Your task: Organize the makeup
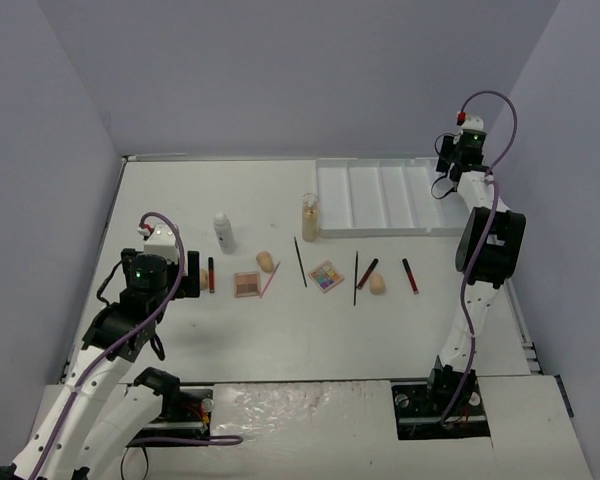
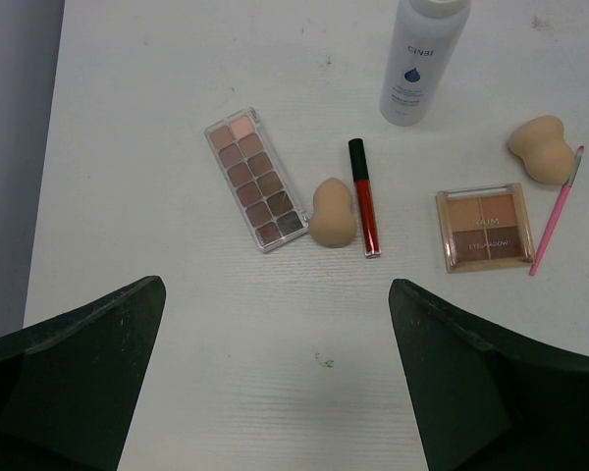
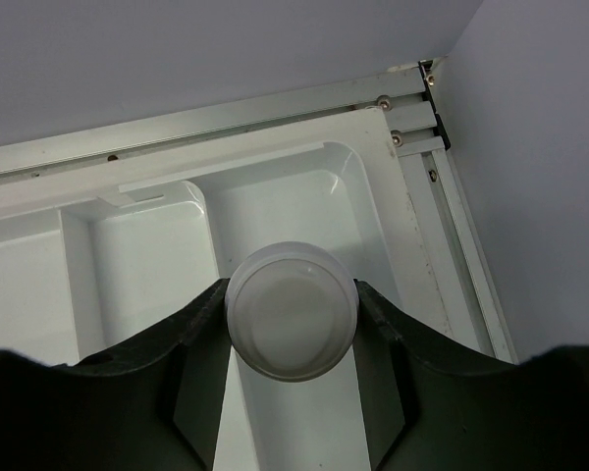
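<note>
White bottle (image 3: 292, 322) tight in right claw (image 3: 291, 306) above end compartment (image 3: 275, 201) of tray (image 3: 393, 211), beside table (image 1: 230, 190) corner; left claw (image 2: 275, 294) wide apart.

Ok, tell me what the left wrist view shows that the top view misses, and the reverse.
Left wrist only: the long palette, which the left gripper hides from above. Top only: divided tray, amber bottle, colourful palette. Both: white bottle, a lipstick, square brown palette, two sponges, pink pencil.
</note>
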